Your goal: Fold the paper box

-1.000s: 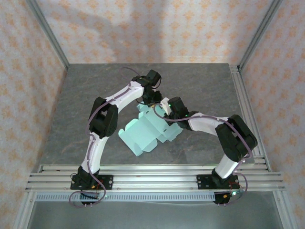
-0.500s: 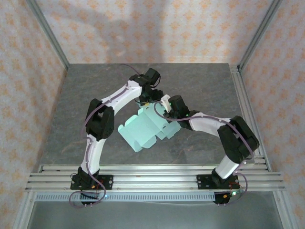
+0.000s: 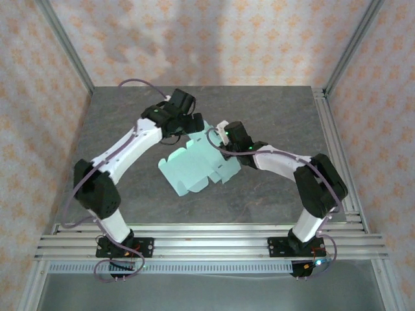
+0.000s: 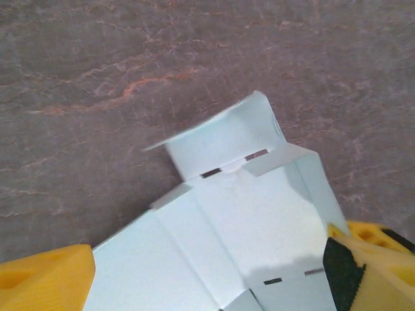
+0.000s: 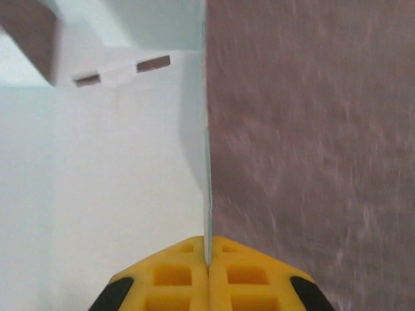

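The paper box (image 3: pixel 192 170) is a pale mint die-cut sheet, partly creased, lying at the middle of the grey table. My right gripper (image 3: pixel 221 135) is at the sheet's far right edge. In the right wrist view its yellow fingers (image 5: pixel 162 278) are shut on a thin flap that stands on edge (image 5: pixel 207 194). My left gripper (image 3: pixel 192 124) hovers over the sheet's far end. In the left wrist view its fingers (image 4: pixel 45 278) are spread wide and open, with the slotted panels (image 4: pixel 253 214) lying between and below them. One end flap (image 4: pixel 220 139) is raised.
The dark stone-patterned table (image 3: pixel 279 110) has bare room all around the sheet. Aluminium rails (image 3: pixel 207 236) run along the near edge and a frame rail (image 3: pixel 327 136) down the right side. Patterned walls enclose the cell.
My left arm has swung out to the left and its gripper slid leftward over the sheet's far end. The sheet has shifted slightly up and left. The right gripper keeps its hold.
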`<act>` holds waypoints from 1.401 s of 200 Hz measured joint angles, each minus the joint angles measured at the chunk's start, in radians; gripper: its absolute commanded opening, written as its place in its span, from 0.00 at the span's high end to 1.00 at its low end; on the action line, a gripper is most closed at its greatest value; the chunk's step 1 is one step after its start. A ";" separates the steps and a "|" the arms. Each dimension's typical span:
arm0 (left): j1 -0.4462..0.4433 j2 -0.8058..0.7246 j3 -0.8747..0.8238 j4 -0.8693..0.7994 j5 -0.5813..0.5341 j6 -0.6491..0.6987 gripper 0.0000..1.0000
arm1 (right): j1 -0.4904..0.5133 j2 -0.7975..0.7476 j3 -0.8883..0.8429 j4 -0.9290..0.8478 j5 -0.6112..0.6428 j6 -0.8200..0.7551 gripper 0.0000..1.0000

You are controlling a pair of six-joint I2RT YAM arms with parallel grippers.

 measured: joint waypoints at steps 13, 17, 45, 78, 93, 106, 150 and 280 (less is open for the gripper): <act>0.013 -0.034 -0.008 0.000 0.018 0.008 0.06 | -0.010 0.025 0.000 -0.048 0.019 0.025 1.00; 0.015 -0.037 -0.009 0.000 0.019 0.009 0.06 | -0.011 0.028 0.000 -0.056 0.022 0.031 1.00; 0.026 -0.042 -0.046 0.009 0.034 0.018 0.05 | -0.009 0.032 0.004 -0.105 0.029 0.075 0.99; 0.039 -0.057 -0.161 0.048 0.047 0.019 0.05 | -0.009 0.034 0.016 -0.147 0.030 0.113 0.96; 0.056 -0.086 -0.220 0.064 0.048 0.019 0.06 | -0.009 0.042 0.028 -0.175 0.033 0.125 0.91; 0.072 -0.119 -0.264 0.077 0.048 0.018 0.06 | -0.009 0.059 0.048 -0.200 0.033 0.143 0.81; 0.105 -0.219 -0.386 0.142 0.043 0.032 0.05 | -0.024 0.066 0.052 -0.186 -0.067 0.263 0.56; 0.109 -0.233 -0.459 0.225 0.044 0.088 0.04 | -0.094 -0.061 -0.182 0.033 -0.185 0.382 0.72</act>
